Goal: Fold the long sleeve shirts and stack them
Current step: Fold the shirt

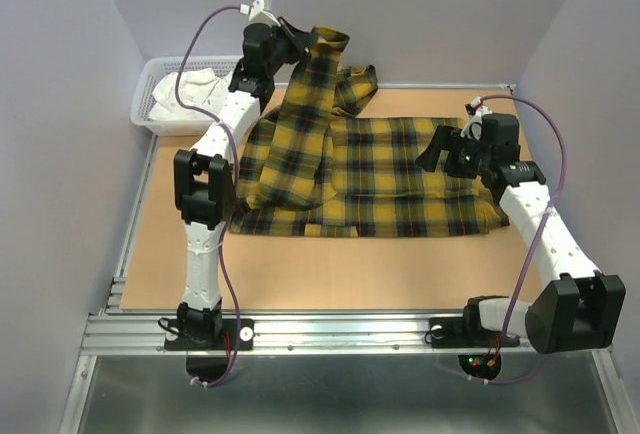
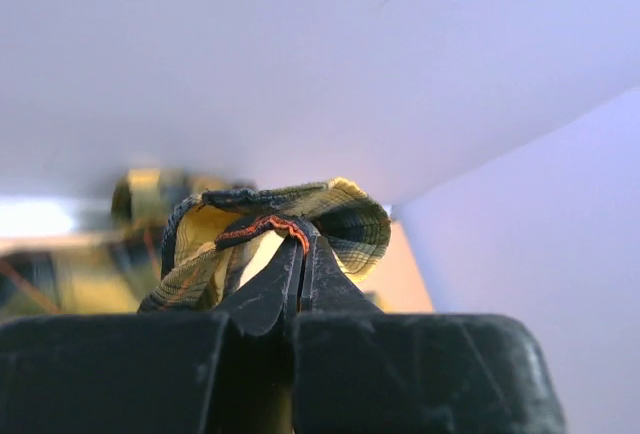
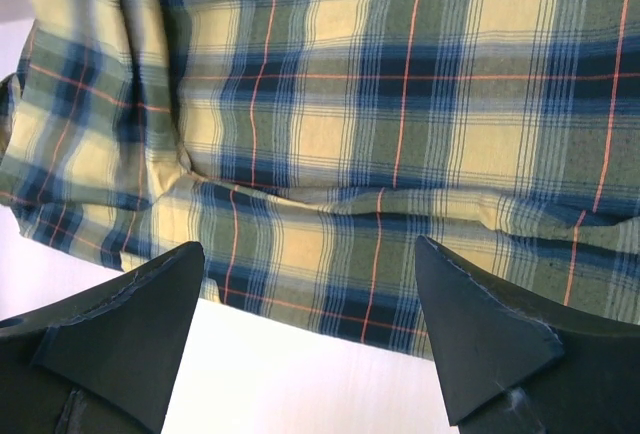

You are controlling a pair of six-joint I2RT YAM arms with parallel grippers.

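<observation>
The long sleeve shirt (image 1: 390,179), yellow flannel with dark plaid and thin red lines, lies spread across the tan table (image 1: 330,274). Its left part is drawn up towards the back wall. High at the back, my left gripper (image 1: 303,46) is shut on a hemmed edge of that lifted cloth. In the left wrist view the gripper (image 2: 300,241) pinches the fold of the shirt (image 2: 345,216) at its tips. My right gripper (image 1: 432,151) hovers open over the shirt's right side. The right wrist view shows the gripper (image 3: 308,254) with its fingers wide apart above the shirt's hem (image 3: 400,104), holding nothing.
A white basket (image 1: 142,114) with white cloth (image 1: 190,89) in it stands at the back left, beside the left arm. Grey walls close the back and both sides. A metal rail (image 1: 330,329) runs along the near edge.
</observation>
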